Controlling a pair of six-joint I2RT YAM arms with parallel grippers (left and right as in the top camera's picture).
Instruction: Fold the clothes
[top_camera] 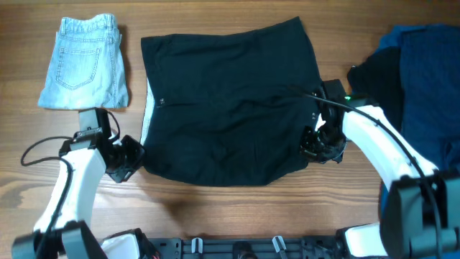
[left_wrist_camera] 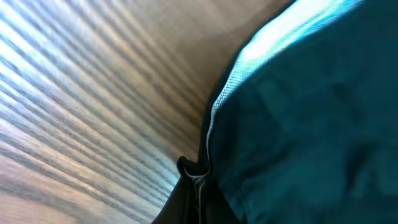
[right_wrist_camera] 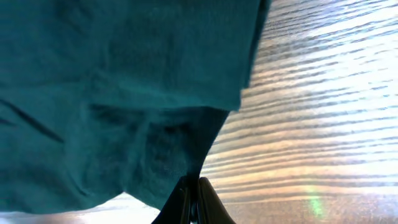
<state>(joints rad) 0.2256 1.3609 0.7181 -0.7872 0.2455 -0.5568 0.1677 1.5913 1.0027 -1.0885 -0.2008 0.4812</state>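
A black garment (top_camera: pixel 230 108) lies spread flat in the middle of the table. My left gripper (top_camera: pixel 133 160) is shut on its near left corner; the left wrist view shows the dark cloth (left_wrist_camera: pixel 298 124) pinched between the fingers (left_wrist_camera: pixel 198 186). My right gripper (top_camera: pixel 315 144) is shut on the near right corner; the right wrist view shows the cloth (right_wrist_camera: pixel 124 93) gripped at its edge by the fingertips (right_wrist_camera: pixel 193 199). Folded light denim shorts (top_camera: pixel 85 63) lie at the far left.
A pile of dark blue and black clothes (top_camera: pixel 413 79) sits at the right edge of the table. Bare wood (top_camera: pixel 215 208) runs along the front, with a rail of fixtures (top_camera: pixel 237 248) at the near edge.
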